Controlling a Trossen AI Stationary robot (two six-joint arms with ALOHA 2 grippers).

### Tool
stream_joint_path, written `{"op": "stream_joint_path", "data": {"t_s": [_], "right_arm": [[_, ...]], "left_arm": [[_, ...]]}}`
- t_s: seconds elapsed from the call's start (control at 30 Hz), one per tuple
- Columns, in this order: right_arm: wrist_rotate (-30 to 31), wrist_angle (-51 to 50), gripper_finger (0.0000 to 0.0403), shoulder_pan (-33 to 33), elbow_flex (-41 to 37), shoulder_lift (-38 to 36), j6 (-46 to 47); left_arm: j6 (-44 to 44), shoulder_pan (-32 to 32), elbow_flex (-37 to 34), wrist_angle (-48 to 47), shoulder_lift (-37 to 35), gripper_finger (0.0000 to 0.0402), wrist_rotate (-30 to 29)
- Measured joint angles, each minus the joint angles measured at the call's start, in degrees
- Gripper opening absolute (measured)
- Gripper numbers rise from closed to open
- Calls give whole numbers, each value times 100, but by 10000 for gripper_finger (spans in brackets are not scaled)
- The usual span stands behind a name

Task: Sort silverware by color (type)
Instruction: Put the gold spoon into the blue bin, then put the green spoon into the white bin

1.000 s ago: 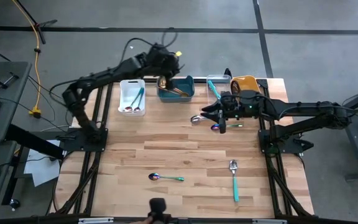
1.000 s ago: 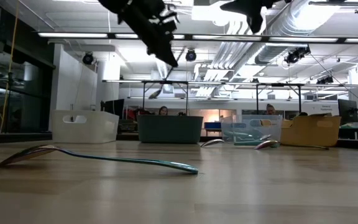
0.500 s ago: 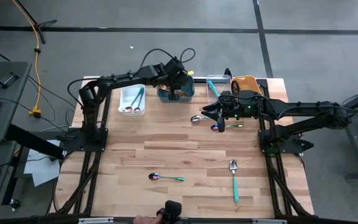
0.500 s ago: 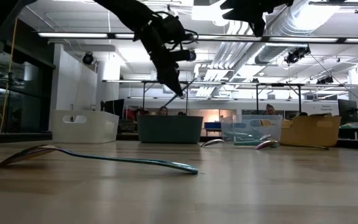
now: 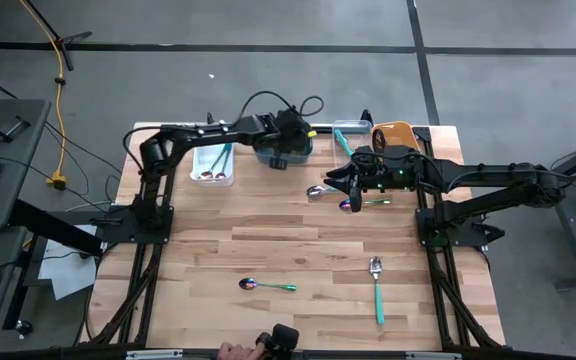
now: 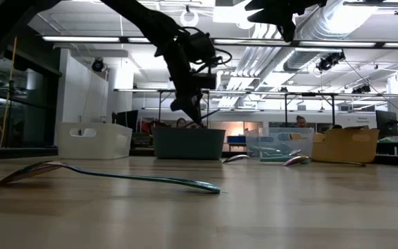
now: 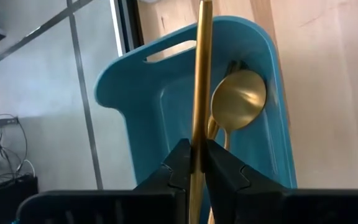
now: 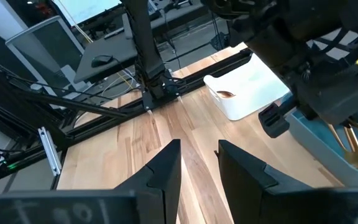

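My left gripper (image 5: 281, 152) hangs over the teal bin (image 5: 303, 148) at the table's far edge, shut on a gold utensil (image 7: 199, 87). A gold spoon (image 7: 238, 99) lies inside that bin. My right gripper (image 5: 352, 187) hovers open, holding nothing, above a silver spoon (image 5: 315, 191) and an iridescent spoon (image 5: 348, 205) lying on the table. Nearer the front lie an iridescent spoon with a teal handle (image 5: 266, 286) and a silver spoon with a teal handle (image 5: 377, 288). The white bin (image 5: 206, 150) holds teal-handled pieces. My left gripper pinches the gold utensil's slim handle (image 7: 197, 140) between its two fingers, partway along its length. The fingers (image 7: 178, 163) slant down from above into the teal bin's opening. The handle runs on past the fingertips over the bin's right end wall. Its other end is hidden behind the gripper.
A clear bin (image 5: 349, 130) with a teal-handled piece and an orange bin (image 5: 395, 132) stand right of the teal bin, close to my right arm. A person's hand (image 5: 233, 350) shows at the table's near edge. Bare wood lies between the bins and the front spoons.
My left gripper has come down from high over the table's far edge to the teal bin's opening, rolling its wrist as it sank. The gold utensil has stayed in its fingers and come down with it. My right arm has kept still.
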Motion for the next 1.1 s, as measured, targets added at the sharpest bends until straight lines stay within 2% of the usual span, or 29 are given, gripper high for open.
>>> {"op": "stream_joint_path", "data": {"t_s": [0.53,0.73,0.83,0.97,1.1], "right_arm": [[-7,2,101,0,0,0,0],[-7,-1,101,0,0,0,0],[-7,2,101,0,0,0,-1],[-7,17,101,0,0,0,-37],[-7,19,101,0,0,0,-119]], "left_arm": [[-167,-80,-2,28,9,79,-112],[-186,-78,-4,-51,-153,111,-662],[-570,-69,-4,-102,-476,123,-693],[-1834,83,-26,-162,-1134,136,-60],[-3224,330,-237,-169,-1945,141,1091]]}}
